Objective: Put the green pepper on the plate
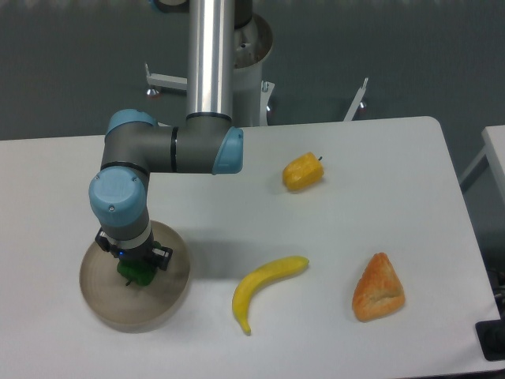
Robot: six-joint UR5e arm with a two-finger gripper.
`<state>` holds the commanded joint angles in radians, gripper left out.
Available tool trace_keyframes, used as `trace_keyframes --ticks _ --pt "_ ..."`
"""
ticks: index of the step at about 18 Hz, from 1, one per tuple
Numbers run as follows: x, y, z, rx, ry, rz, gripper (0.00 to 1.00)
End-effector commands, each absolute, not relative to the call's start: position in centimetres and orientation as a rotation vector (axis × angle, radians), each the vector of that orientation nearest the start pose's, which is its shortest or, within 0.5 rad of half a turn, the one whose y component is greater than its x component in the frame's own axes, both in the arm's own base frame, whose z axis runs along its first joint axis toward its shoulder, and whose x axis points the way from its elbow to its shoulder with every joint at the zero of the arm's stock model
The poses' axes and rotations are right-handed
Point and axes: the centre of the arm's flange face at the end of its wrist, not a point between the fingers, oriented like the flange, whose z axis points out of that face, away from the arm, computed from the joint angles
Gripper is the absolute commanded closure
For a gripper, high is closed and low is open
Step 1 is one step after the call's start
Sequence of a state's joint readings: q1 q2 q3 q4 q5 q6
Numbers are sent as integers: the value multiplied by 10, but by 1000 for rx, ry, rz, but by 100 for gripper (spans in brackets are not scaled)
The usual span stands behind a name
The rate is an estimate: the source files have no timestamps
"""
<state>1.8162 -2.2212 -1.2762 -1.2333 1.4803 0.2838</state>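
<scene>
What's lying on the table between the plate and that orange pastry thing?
The banana lies between the plate and the pastry, as the fixed camera shows.

Glossy green pepper (pixel 139 272) on matt plate (pixel 170 296); table (pixel 355 237) smooth, matt.

Your lighting is even and diffuse from overhead. The white table (pixel 355 197) reads bright, no blown glare. Soft shadows fall just right of the plate (pixel 162 304) and under the arm (pixel 170 150). Slightly soft focus throughout.
</scene>
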Motion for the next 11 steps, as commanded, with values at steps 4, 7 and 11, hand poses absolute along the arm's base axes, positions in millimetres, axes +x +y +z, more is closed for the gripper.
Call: trace_keyframes --ticks 4,7,11 --pt "-37 734 263 -3132 61 -142 39" --pt "-37 734 264 -3131 64 -141 0" --pt "-37 734 279 -3111 69 -137 0"
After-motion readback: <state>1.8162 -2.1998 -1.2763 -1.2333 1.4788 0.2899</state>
